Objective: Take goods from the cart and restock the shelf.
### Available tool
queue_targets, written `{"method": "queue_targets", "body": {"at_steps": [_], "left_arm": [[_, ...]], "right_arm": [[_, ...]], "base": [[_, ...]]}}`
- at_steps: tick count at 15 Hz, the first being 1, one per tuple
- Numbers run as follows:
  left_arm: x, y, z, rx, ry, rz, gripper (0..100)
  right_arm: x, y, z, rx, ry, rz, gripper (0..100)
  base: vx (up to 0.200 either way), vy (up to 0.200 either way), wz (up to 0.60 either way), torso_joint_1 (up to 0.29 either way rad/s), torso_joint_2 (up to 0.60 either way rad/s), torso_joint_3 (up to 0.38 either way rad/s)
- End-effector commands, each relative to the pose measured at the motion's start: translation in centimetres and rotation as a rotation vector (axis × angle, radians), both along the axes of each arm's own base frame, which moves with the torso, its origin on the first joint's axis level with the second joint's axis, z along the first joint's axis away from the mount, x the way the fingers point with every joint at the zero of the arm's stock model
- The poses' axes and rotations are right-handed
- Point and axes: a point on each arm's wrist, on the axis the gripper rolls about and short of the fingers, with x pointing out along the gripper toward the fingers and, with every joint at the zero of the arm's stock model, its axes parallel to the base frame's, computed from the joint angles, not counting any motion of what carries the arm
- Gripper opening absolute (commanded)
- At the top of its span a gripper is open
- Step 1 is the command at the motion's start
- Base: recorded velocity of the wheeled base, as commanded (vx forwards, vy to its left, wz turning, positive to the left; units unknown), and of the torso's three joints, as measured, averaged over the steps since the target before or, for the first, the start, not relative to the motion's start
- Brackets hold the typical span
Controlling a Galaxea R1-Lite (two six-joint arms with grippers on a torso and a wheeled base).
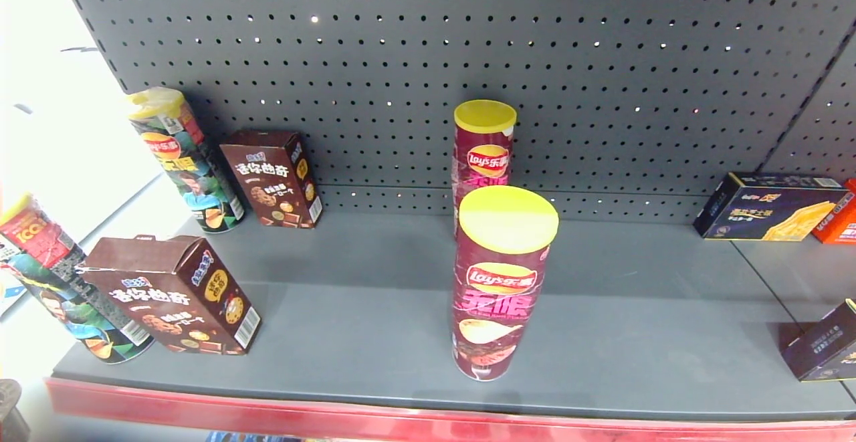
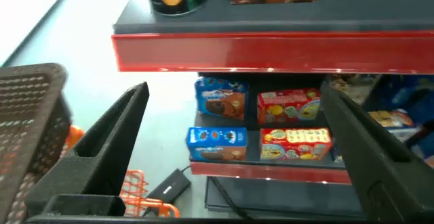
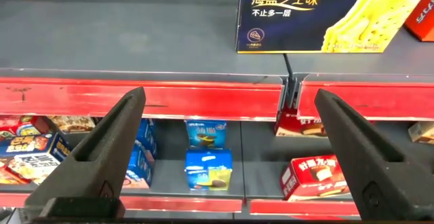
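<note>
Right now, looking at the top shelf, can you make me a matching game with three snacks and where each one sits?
Things
1. orange box
2. nearer dark red chip can
3. nearer brown cookie box

Places
A. left side of the shelf, near the front edge, beside a colourful can
B. middle of the shelf, right in front of a twin can
C. far right, next to a dark blue box

Pairs: 1-C, 2-B, 3-A
</note>
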Motion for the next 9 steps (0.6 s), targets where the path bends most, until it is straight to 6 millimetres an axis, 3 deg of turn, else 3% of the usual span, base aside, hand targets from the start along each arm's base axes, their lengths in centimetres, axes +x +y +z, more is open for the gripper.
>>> {"method": "queue_targets", "body": {"at_steps": [1, 6, 8, 9], "left_arm": [[0.01, -0.01, -0.01, -0.002, 0.003, -0.002, 100], [0.01, -0.01, -0.01, 0.000, 0.003, -0.004, 100], [0.01, -0.01, 0.01, 0.000, 0.001, -0.004, 100], [0.01, -0.01, -0.01, -0.002, 0.003, -0.004, 100]], "right_arm": [[0.00, 0.00, 0.00, 0.000, 0.000, 0.000, 100], [0.00, 0.00, 0.00, 0.000, 0.000, 0.000, 100], [0.00, 0.00, 0.00, 0.000, 0.000, 0.000, 100], [0.00, 0.00, 0.00, 0.000, 0.000, 0.000, 100]], "base": [[0.000, 0.000, 0.00, 0.000, 0.00, 0.000], [0.000, 0.000, 0.00, 0.000, 0.00, 0.000], [-0.200, 0.000, 0.00, 0.000, 0.00, 0.002], [0.000, 0.000, 0.00, 0.000, 0.00, 0.000]]}}
